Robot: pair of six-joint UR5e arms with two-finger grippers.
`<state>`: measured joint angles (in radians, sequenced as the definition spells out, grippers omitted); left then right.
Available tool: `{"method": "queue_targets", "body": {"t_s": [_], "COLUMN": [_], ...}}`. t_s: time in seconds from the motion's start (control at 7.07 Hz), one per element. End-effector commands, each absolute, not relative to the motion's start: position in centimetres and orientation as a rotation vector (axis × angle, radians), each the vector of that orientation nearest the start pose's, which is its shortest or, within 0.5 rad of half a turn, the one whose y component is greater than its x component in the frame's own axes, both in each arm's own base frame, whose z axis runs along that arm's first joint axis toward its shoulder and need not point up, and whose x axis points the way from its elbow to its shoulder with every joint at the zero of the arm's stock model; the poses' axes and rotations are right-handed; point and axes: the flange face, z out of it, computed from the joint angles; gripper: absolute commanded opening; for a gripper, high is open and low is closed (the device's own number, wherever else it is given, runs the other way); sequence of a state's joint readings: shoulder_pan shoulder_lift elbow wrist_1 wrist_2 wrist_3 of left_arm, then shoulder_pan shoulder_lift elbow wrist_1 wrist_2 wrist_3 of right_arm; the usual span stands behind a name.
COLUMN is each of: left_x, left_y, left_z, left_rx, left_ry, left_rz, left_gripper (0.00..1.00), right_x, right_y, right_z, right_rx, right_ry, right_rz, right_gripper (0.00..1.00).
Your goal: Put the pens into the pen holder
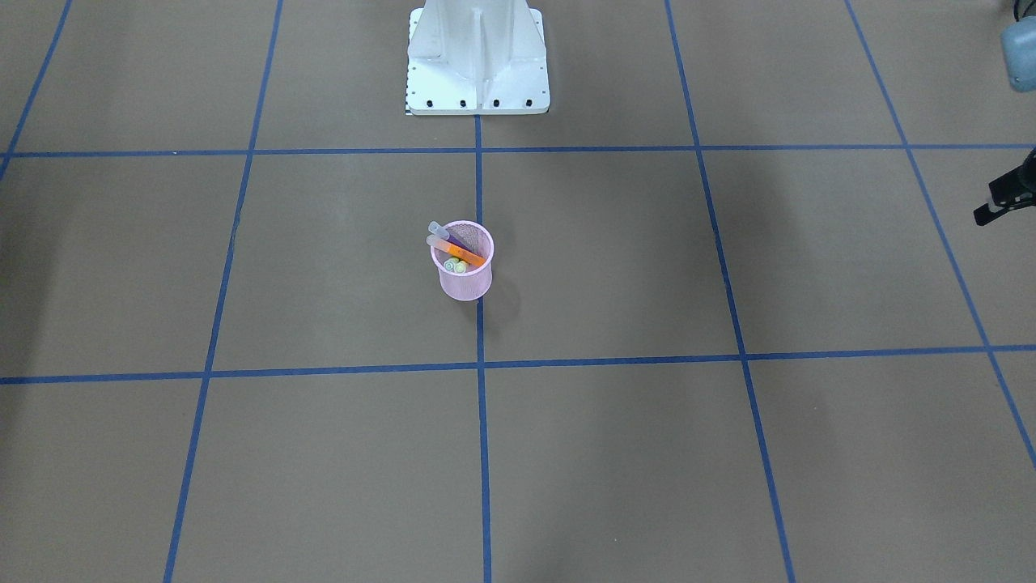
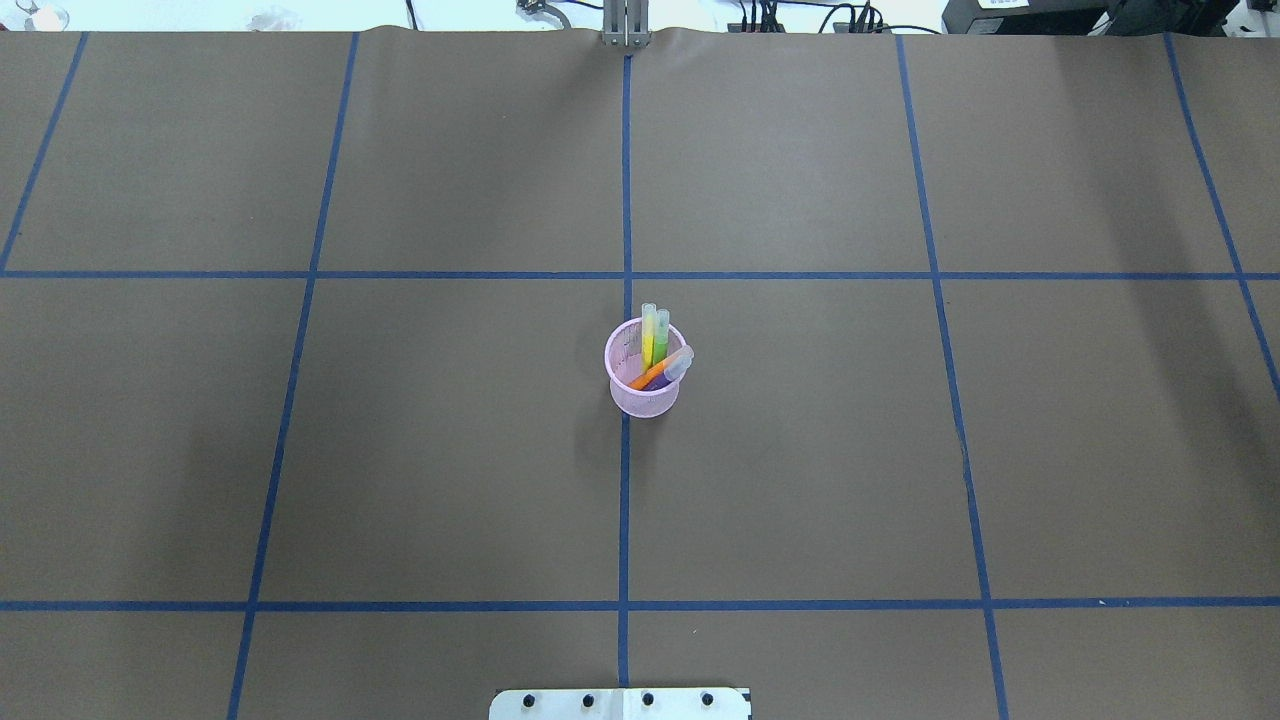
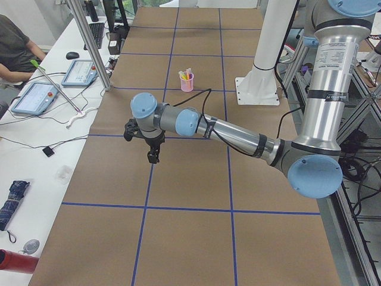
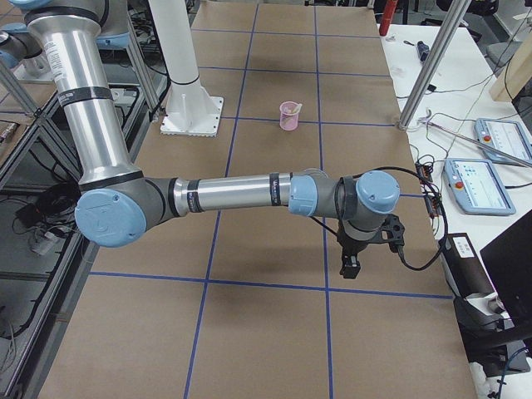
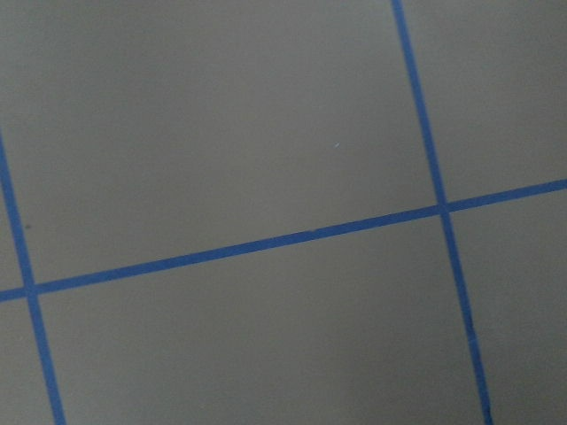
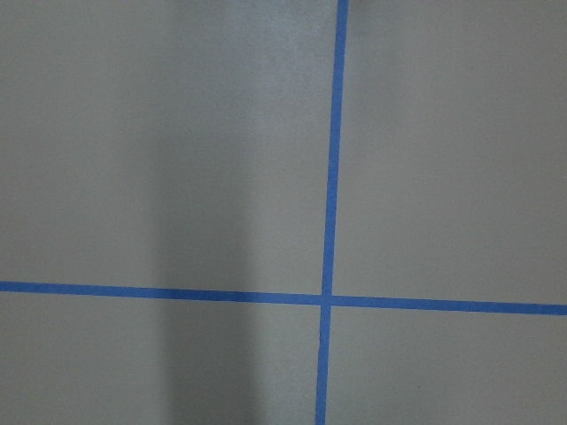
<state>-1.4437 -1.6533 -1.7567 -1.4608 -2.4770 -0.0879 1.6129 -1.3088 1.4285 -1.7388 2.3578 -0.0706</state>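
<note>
Around the pen holder (image 2: 645, 400) you have the table (image 2: 300, 450) in brown paper, ruled into squares by blue tape lines (image 2: 625, 500). The holder stands on one of those lines. The white robot pedestal (image 1: 477, 65) is on that same line, on the robot's side of the holder. Beyond the holder's far side, a white desk (image 3: 59, 143) runs along the table edge. On it are two teach pendants (image 3: 80, 72) and a folded umbrella (image 3: 13, 202), an operator (image 3: 12, 44) sits at it, and a slanted metal post (image 3: 89, 42) rises at the edge.

The left gripper (image 3: 152, 155) hangs pointing down, well apart from the pen holder, off toward the robot's left end of the table. The right gripper (image 4: 350, 266) hangs the same way, well apart from the holder toward the robot's right end. Between each gripper and the holder the side views show the arm and its black cable over brown paper and tape. Both wrist cameras show paper and a tape crossing, with no fingers in frame. You cannot tell from these views how far either pair of jaws is parted, but both grip nothing.

The pen holder stands upright with all four pens inside it. The yellow pen (image 2: 648, 340) and green pen (image 2: 661, 335) lie side by side, leaning on the rim away from the robot with their pale caps above it. The orange pen (image 1: 463, 252) and purple pen (image 1: 443, 233) lean together toward the robot's right. Their translucent caps stick out over the rim on that side.
</note>
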Motion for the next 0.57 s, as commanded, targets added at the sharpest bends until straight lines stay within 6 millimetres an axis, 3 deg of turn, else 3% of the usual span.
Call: {"method": "queue_targets", "body": {"t_s": [0.0, 0.42], "left_x": [-3.3, -4.1], "left_y": [-51.6, -51.9], "left_z": [57.3, 57.7], "left_rx": [0.016, 0.037], "left_ry": [0.914, 0.823], "left_rz": [0.011, 0.008], "left_gripper": [0.99, 0.99], "right_x": [9.0, 9.0], "right_y": [-59.0, -59.4], "right_z": [61.5, 60.4], "right_rx": [-0.019, 0.004], "right_ry": [-0.772, -0.745], "right_rz": [-0.004, -0.023], "right_gripper": [1.00, 1.00]}}
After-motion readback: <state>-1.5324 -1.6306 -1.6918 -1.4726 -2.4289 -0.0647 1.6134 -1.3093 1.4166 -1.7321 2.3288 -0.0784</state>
